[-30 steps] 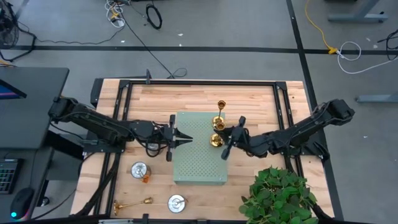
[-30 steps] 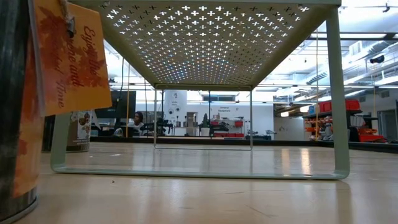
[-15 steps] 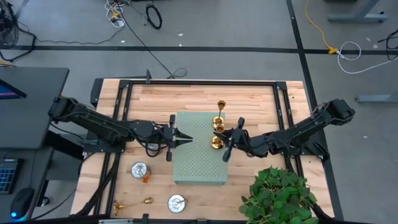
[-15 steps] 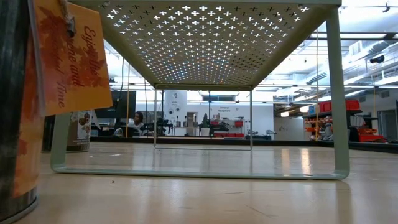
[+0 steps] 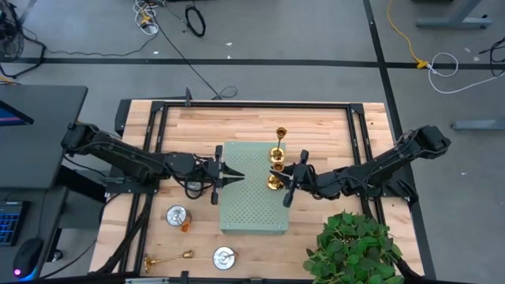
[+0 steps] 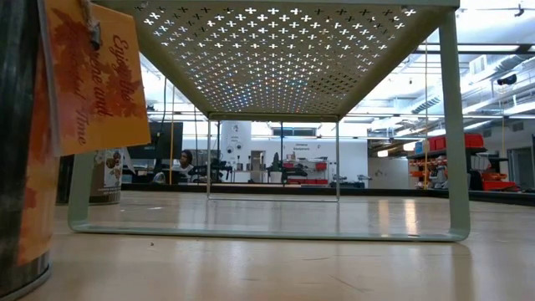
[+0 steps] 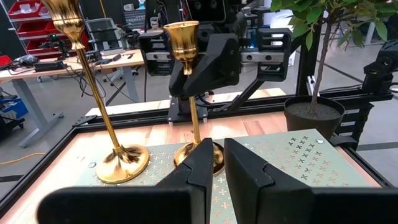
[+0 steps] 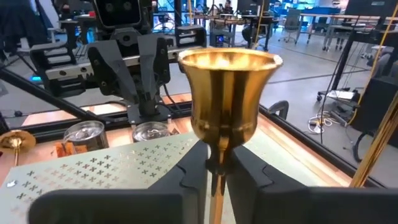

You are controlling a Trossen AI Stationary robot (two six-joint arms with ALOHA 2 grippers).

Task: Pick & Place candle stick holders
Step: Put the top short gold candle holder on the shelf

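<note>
The pale green perforated board [image 5: 251,207] stands mid-table. A tall gold candle stick holder [image 5: 278,150] stands by its round base on the board's far right part. My right gripper [image 5: 286,181] is opening around a second gold holder [image 5: 274,182] at the board's right edge. My left gripper [image 5: 239,175] is shut and empty over the board's left part, pointing at that holder. A third gold holder [image 5: 167,258] lies on its side near the front left. Two squat silver holders [image 5: 177,214] [image 5: 224,257] stand on the table there. My right gripper has the gold holder's thin stem [image 8: 216,180] between its two fingers, just below the cup [image 8: 229,93]. The fingers come level from the table's right side and lie across the stem. The holder stays upright, its round base [image 7: 189,155] at the board's surface; whether it touches, I cannot tell.
A potted plant [image 5: 351,248] stands at the front right, close under my right arm. A squat silver holder with an orange tag [image 6: 92,75] fills the low view's left side. A black frame [image 5: 252,105] runs around the table.
My right gripper has moved a little toward the table's near edge with the gold holder, which has stayed upright and drawn away from the standing gold one.
</note>
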